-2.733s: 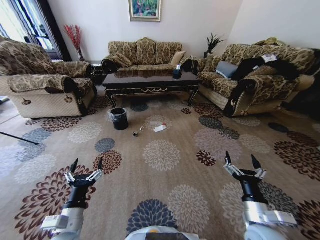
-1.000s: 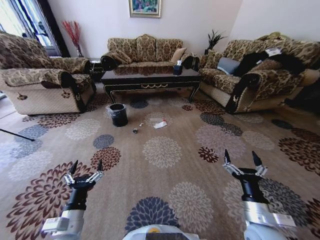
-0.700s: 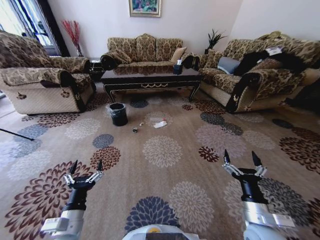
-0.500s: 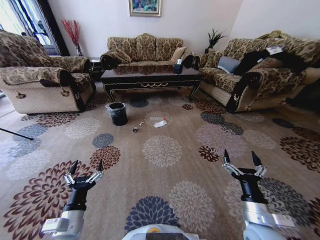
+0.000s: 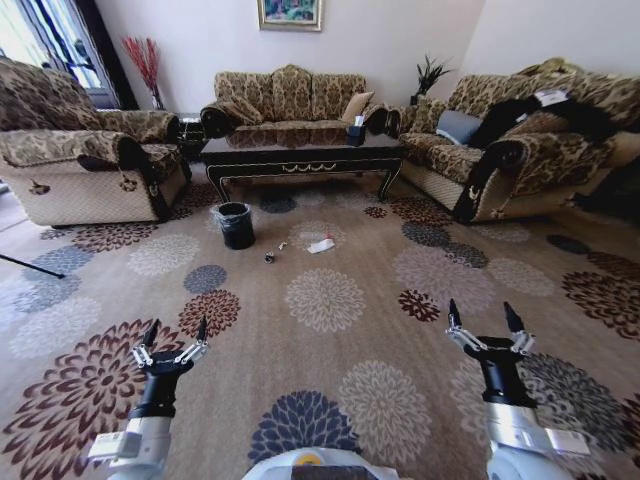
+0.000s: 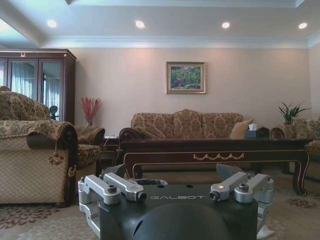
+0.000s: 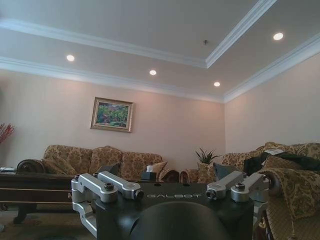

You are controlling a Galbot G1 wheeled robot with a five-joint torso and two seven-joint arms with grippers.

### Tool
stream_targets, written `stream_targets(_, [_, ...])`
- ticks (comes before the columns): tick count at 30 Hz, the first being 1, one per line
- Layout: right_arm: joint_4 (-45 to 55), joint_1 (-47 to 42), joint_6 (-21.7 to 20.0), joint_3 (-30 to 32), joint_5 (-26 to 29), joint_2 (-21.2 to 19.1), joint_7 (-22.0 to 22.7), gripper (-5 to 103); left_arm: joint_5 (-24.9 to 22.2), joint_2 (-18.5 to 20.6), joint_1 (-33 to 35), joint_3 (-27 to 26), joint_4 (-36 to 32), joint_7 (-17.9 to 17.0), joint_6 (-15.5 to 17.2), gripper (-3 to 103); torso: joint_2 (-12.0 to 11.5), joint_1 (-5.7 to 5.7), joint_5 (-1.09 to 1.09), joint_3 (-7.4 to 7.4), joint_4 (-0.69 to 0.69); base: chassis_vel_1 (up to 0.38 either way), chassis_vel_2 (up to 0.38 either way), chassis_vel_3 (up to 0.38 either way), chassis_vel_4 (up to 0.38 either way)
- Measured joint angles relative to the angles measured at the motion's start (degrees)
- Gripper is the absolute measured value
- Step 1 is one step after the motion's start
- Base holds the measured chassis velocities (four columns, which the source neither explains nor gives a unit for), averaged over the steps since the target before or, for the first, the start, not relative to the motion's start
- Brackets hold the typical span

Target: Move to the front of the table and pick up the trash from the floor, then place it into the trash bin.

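Far ahead of both spread, empty grippers, left gripper (image 5: 172, 337) and right gripper (image 5: 485, 323), the trash (image 5: 321, 245) lies on the floor (image 5: 330, 350) beside the trash bin (image 5: 237, 225), before the table (image 5: 300, 155). Left wrist view: table (image 6: 215, 150) beyond the fingers (image 6: 120, 187). Nothing is picked up yet.

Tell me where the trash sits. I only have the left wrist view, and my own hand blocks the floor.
Observer: On the floor in front of the table: a white wrapper, a tiny scrap and a dark can, all to the right of the trash bin.
Operator: Bin touching any of it?
Observer: No, floor shows between the bin and the can, the nearest bit.
Operator: Right hand?
Observer: The right hand is open, low on the robot's right, far short of the wrapper. The left hand is the same on the left.
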Motion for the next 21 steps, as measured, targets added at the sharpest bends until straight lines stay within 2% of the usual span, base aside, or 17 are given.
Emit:
stream_targets(13, [-0.9,0.1,-1.2,-0.4,-1.9,-0.1,-0.9,100,-0.2,-0.3,-0.4,-0.8,-1.4,0.3,-0.1,100,0.1,0.08,0.0,0.08,0.0,0.0,0.0,0.0,0.0])
stream_targets(21, [-1.9,1.5,-1.6,-1.5,-2.9,-0.1,-1.2,100,-0.7,-0.5,0.2,-2.0,-1.9,1.2,-1.4,100,0.3,0.11,0.0,0.2,0.01,-0.045,0.01,0.043,-0.015])
